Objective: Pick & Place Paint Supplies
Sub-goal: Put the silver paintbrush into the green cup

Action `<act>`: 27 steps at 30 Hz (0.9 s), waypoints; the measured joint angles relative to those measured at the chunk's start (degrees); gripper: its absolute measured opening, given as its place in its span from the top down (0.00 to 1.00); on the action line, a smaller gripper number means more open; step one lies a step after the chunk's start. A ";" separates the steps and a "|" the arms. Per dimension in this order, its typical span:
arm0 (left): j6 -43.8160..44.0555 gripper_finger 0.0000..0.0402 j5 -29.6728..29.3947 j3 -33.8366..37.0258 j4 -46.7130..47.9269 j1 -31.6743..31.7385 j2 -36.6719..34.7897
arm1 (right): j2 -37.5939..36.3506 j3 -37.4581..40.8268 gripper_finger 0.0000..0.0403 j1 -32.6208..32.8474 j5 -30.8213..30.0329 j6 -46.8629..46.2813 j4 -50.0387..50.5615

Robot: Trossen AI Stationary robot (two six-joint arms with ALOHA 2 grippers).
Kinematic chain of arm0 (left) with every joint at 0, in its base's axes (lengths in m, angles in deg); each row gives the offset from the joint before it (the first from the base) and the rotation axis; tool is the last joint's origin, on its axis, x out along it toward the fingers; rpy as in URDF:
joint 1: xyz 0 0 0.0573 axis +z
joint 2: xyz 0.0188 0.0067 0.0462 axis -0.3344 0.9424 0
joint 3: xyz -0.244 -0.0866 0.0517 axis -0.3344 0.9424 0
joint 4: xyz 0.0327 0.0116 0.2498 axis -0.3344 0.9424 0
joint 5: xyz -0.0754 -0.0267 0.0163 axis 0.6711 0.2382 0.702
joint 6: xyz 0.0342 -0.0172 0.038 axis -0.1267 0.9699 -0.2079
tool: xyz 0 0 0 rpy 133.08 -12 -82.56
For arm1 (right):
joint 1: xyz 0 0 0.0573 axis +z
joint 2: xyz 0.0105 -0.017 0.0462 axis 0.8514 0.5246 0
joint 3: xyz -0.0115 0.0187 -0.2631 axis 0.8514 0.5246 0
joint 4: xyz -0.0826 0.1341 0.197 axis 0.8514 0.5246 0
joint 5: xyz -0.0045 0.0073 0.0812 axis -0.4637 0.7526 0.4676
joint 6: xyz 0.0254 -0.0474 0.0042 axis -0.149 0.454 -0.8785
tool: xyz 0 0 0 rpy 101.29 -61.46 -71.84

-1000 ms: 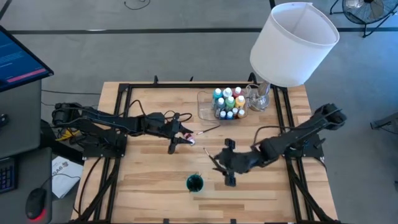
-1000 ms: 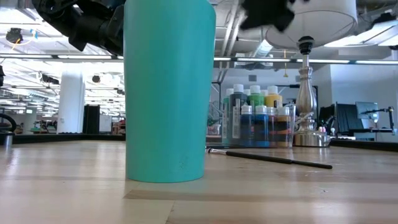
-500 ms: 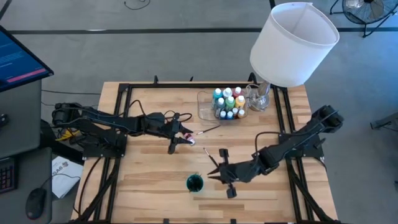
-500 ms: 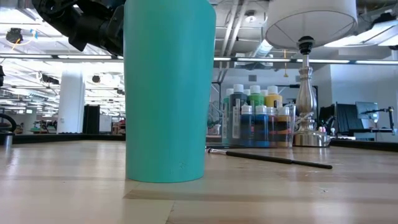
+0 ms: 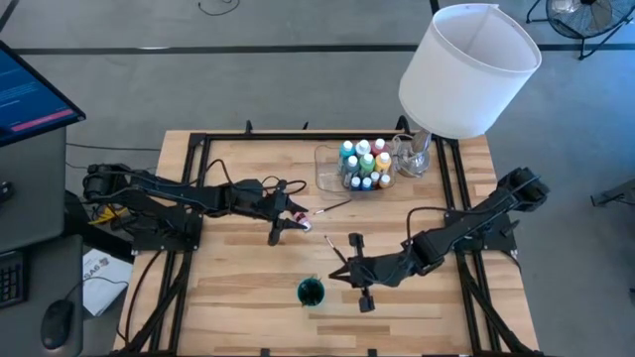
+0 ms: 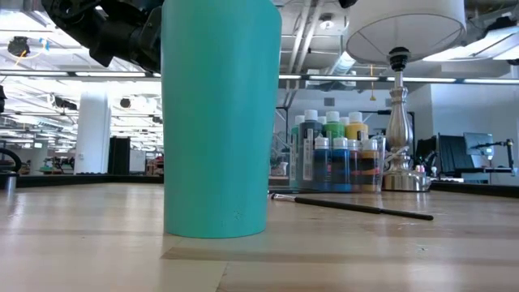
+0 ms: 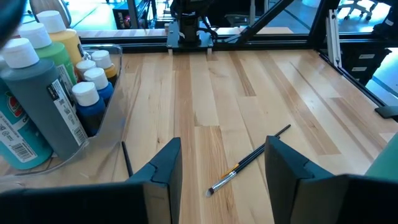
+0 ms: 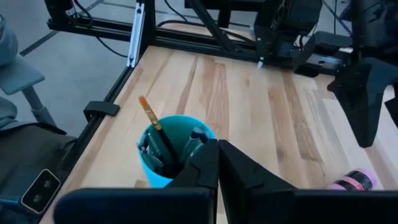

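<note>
A teal cup (image 5: 311,291) holding several brushes (image 8: 163,144) stands near the table's front edge. My right gripper (image 5: 342,273) hangs just right of it, shut, with nothing showing between its fingers (image 8: 214,155). My left gripper (image 5: 283,214) hovers open at mid-table over bare wood (image 7: 217,177). A small pink bottle (image 5: 304,224) lies on its side beside it. A dark-handled brush (image 7: 249,160) lies flat on the table ahead of the left fingers. Several white-capped paint bottles (image 5: 363,162) stand in a clear tray (image 5: 325,171) at the back.
A big white lampshade (image 5: 468,69) on a metal lamp base (image 6: 397,154) stands at the back right, beside the tray. A black frame rail (image 5: 298,137) runs round the tabletop. Bare wood lies at the near left (image 5: 238,297).
My right gripper has moved toward the table's near-left, closer to the teal cup, and its fingers have shut. It has left the top of the low view. My left gripper and the pink bottle have stayed where they were.
</note>
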 joint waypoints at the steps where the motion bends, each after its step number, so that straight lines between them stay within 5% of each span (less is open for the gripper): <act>1: 0.00 0.70 0.00 0.00 0.00 0.00 0.00 | 0.00 0.00 1.00 0.00 0.00 0.06 -0.30; 20: 0.00 0.70 0.02 0.00 -0.04 0.00 0.00 | 0.00 0.23 1.00 0.15 -0.18 1.56 -5.03; 27: 0.00 0.70 0.02 0.01 -0.04 0.00 0.00 | 0.03 12.93 1.00 -0.90 -0.33 3.84 -32.21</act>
